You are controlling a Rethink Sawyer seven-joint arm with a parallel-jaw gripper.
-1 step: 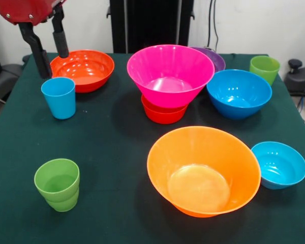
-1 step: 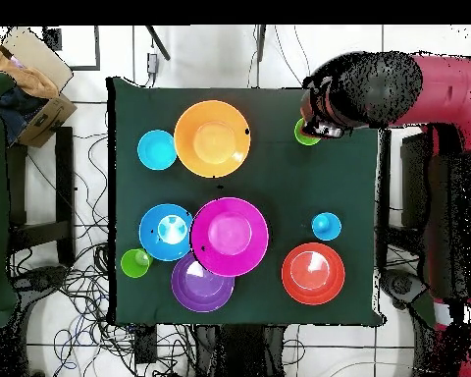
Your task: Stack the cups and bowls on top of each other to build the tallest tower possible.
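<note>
My gripper (image 1: 53, 63) hangs open and empty at the upper left of the front view, its black fingers (image 1: 60, 43) raised above the table. Below them in that picture are a sky blue cup (image 1: 59, 97) and a medium red-orange bowl (image 1: 82, 68). In the overhead view the arm's end (image 2: 323, 110) partly covers a lime green cup (image 2: 306, 133), also seen as the lime green cup (image 1: 57, 184). The tower is a large pink bowl (image 1: 170, 73) resting on a small red-orange bowl (image 1: 163, 113). A large orange bowl (image 1: 203, 170) stands apart.
A purple bowl (image 1: 213, 57) sits behind the pink one, a blue bowl (image 1: 239, 93) beside it. A second green cup (image 1: 264, 68) stands at the far right, a small blue bowl (image 1: 280, 164) beside the orange bowl. All rest on a dark green tablecloth (image 1: 112, 147).
</note>
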